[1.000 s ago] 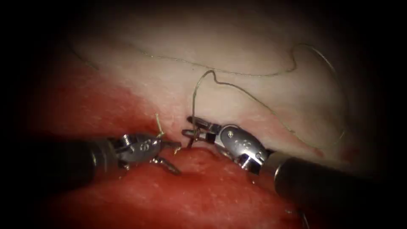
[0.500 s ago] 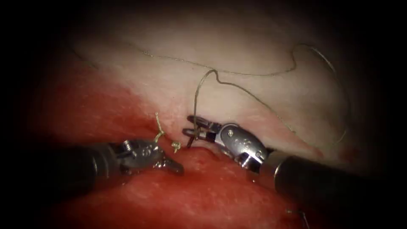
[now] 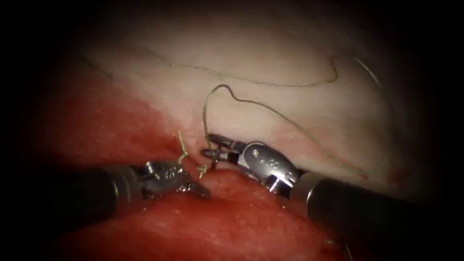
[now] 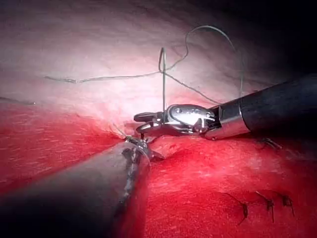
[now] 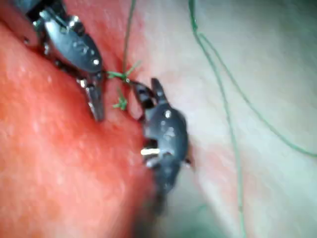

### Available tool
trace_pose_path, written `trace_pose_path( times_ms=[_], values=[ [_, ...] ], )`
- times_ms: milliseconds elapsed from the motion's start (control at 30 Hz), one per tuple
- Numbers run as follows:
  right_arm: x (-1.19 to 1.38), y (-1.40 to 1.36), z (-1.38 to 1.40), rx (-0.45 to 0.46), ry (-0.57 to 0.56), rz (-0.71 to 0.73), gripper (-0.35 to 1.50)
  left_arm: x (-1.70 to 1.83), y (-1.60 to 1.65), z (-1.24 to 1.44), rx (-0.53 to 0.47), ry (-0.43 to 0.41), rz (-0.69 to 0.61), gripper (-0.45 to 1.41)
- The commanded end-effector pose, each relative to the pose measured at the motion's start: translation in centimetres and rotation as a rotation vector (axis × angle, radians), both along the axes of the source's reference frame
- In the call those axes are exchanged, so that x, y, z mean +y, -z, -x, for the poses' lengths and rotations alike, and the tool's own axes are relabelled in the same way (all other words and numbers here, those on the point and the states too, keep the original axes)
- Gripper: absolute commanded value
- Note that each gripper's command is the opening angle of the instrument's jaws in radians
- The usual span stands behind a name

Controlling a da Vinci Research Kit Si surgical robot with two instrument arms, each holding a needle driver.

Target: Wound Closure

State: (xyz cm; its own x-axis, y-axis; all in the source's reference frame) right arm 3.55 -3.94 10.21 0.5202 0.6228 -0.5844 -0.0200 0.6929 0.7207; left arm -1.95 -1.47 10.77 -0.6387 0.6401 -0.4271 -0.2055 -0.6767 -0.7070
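Pale, red-stained pork-belly tissue (image 3: pixel 270 53) could tear, since right tool (image 3: pixel 209 146) holds open jaws by the thread there; left tool (image 3: pixel 200 189) looks clenched, empty.

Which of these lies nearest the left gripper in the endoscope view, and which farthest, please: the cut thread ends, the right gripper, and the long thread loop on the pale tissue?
1. Cut thread ends: just beside the left gripper tip, at the cut.
2. Right gripper: across the cut, to the right.
3. Long thread loop: far upper right on the pale tissue.
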Motion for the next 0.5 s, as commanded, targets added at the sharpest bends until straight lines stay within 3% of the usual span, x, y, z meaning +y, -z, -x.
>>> trace_pose_path(
  times_ms=[33,233,333,367,500],
  values=[
    [-0.10,-0.09,-0.08,-0.001,0.019,0.000,-0.35,-0.01,-0.06,0.05,-0.001,-0.001,-0.001,-0.45],
    [-0.17,-0.04,-0.05,-0.014,0.062,-0.032,-0.35,0.01,-0.05,0.05,-0.001,-0.003,-0.003,-0.45],
    [-0.05,0.01,-0.07,-0.031,0.018,-0.018,-0.35,0.02,-0.05,0.05,-0.002,-0.004,-0.004,-0.40],
    [0.15,0.11,-0.09,-0.004,-0.046,0.094,-0.35,0.01,-0.04,0.05,-0.003,-0.004,-0.006,-0.37],
    [0.51,0.32,-0.07,0.007,-0.097,0.376,-0.35,0.00,-0.03,0.08,-0.002,-0.003,-0.006,-0.25]
  ],
)
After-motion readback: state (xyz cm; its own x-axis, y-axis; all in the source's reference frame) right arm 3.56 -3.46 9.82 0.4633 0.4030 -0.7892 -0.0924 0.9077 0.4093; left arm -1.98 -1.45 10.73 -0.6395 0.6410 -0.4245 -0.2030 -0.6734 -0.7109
